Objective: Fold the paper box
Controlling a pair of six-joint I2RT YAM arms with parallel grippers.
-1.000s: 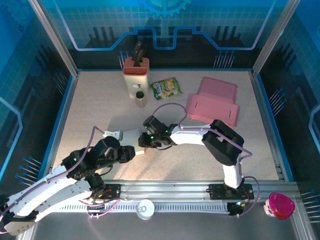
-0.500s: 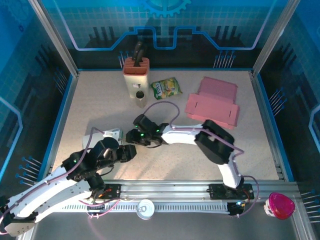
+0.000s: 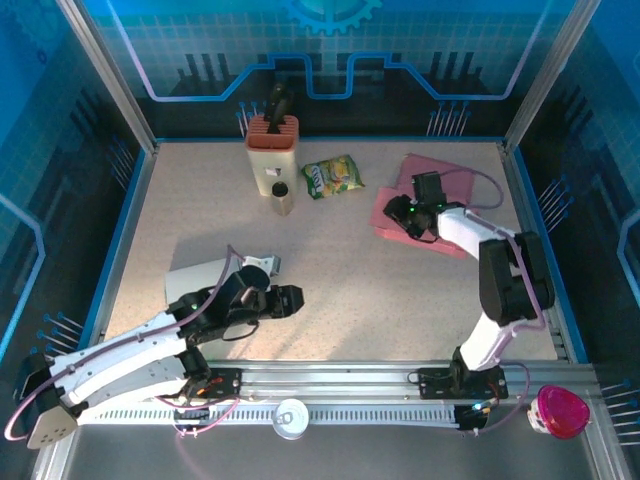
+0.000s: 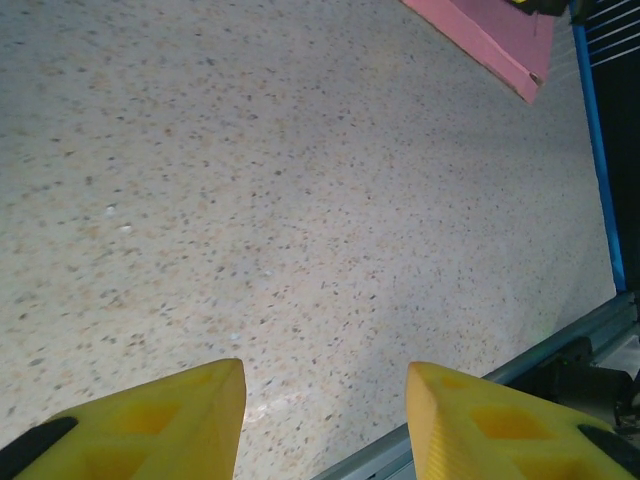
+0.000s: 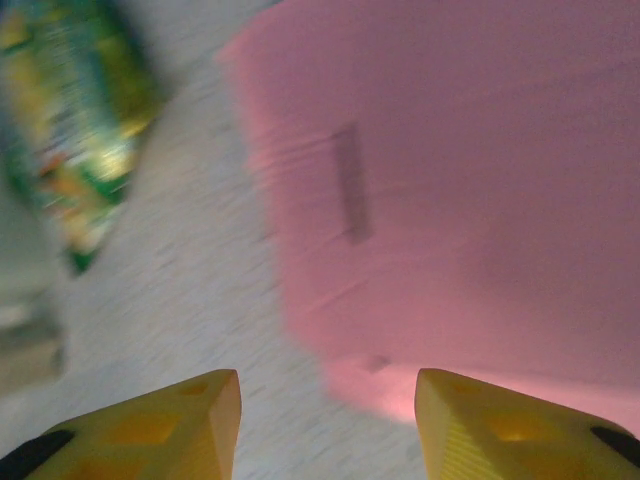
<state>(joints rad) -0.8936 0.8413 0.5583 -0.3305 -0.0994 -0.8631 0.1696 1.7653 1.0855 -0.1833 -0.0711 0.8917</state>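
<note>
Two robot arms worked apart over a speckled table (image 3: 380, 300), with the pink paper box (image 3: 415, 168) lying flat and unfolded at the far right, close to the blue side rail. The right gripper (image 3: 397, 213) hovered at the box's near left edge, and the wrist and forearm behind it hid much of the card in the overhead view. Its wrist camera was badly blurred, but it showed the right gripper (image 5: 328, 385) with its yellow fingers spread and nothing between them, above the edge of the paper box (image 5: 480, 150) and a narrow slot (image 5: 350, 185) cut in it. A smeared snack bag (image 5: 70, 130) sat at that frame's upper left, and a grey shape below it was too soft to identify. The left gripper (image 3: 290, 300) hung well above bare table near the front, well away from the box. Its own camera showed the left gripper (image 4: 325, 375) with fingers parted and empty, and only one corner of the paper box (image 4: 480, 30), cut off by the top of the frame. A grey sheet (image 3: 195, 280) lay partly under the left arm. A knife block (image 3: 272, 148), a small jar (image 3: 282, 198) and the snack bag (image 3: 332, 177) stood at the back.
</note>
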